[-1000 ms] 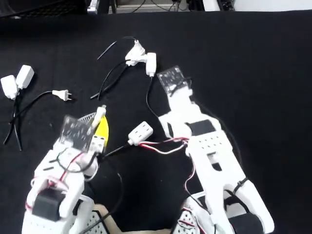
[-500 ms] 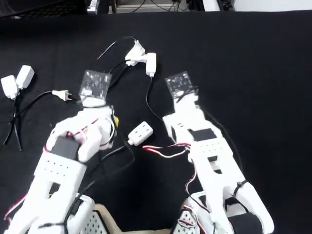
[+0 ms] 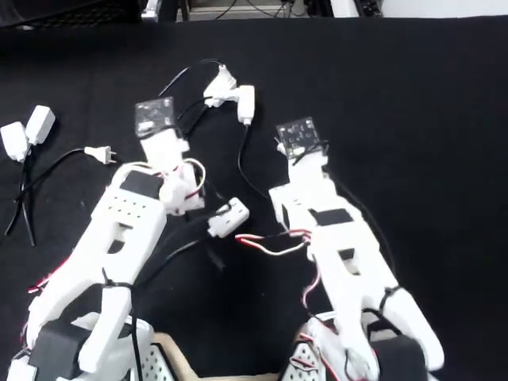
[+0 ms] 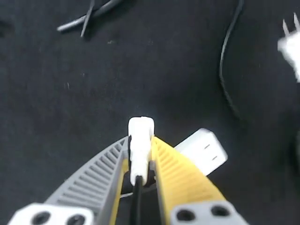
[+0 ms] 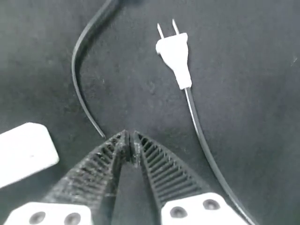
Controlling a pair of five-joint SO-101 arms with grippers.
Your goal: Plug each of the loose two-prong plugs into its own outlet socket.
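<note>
White plug (image 4: 140, 127) pinched in left claw (image 4: 140, 140), prongs indistinct, socket block (image 4: 202, 149) partly hidden behind, right claw (image 5: 129, 143) pressed together.

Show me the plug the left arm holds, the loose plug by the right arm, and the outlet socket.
held plug (image 4: 140, 133), left wrist view, its white body.
loose plug (image 5: 174, 51), right wrist view, white body behind the prongs.
outlet socket (image 4: 202, 149), left wrist view, white top face.

black table (image 3: 429, 119) with plugs (image 3: 100, 154), sockets (image 3: 38, 125)
</note>
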